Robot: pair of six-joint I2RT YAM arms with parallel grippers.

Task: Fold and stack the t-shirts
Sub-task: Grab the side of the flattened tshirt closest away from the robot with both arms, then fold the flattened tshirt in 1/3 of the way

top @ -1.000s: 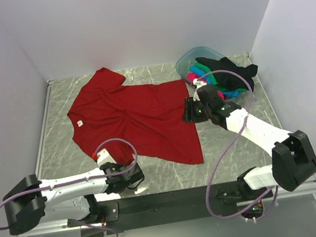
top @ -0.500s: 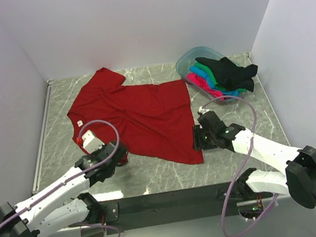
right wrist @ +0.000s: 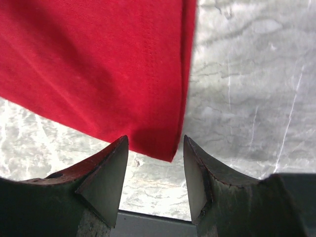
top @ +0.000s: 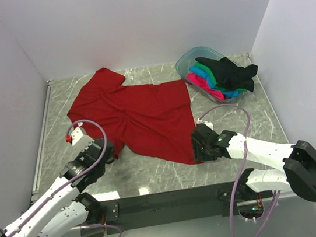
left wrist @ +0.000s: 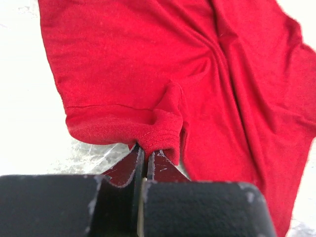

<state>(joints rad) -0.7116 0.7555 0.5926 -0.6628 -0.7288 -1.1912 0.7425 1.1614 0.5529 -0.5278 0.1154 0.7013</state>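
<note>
Near the worktop's (top: pixel 154 175) front edge, left of centre, the left claw (top: pixel 110 154) is pressed together on the red shirt's (top: pixel 139 112) hem. Left wrist view: the left claw (left wrist: pixel 146 154) pinches a bunched bit of hem, with the cloth puckered just above the tips. The rest of the red shirt (left wrist: pixel 197 74) runs away from the camera, creased down the middle.

Right claw (top: pixel 197 148) sits at the shirt's near-right corner, by the front edge, right of centre. It's about half open. Right wrist view: the right claw (right wrist: pixel 155 143) straddles that corner with fingers (right wrist: pixel 106 173) either side, nothing gripped. Can't tell if they touch the cloth. The red shirt (right wrist: pixel 98 64) edge runs straight up from the corner, with bare marble to its right.

Red shirt lies mostly flat mid-worktop, one sleeve toward the back edge, wrinkles near the left claw.

Back-right corner: tub (top: pixel 184 63) holds the others. Black shirt (top: pixel 231 71) is on top, hanging over the rim. Green shirt (top: pixel 205 70), pink shirt (top: pixel 201 81) and blue shirt (top: pixel 235 92) are under it. All are well apart from both claws.
</note>
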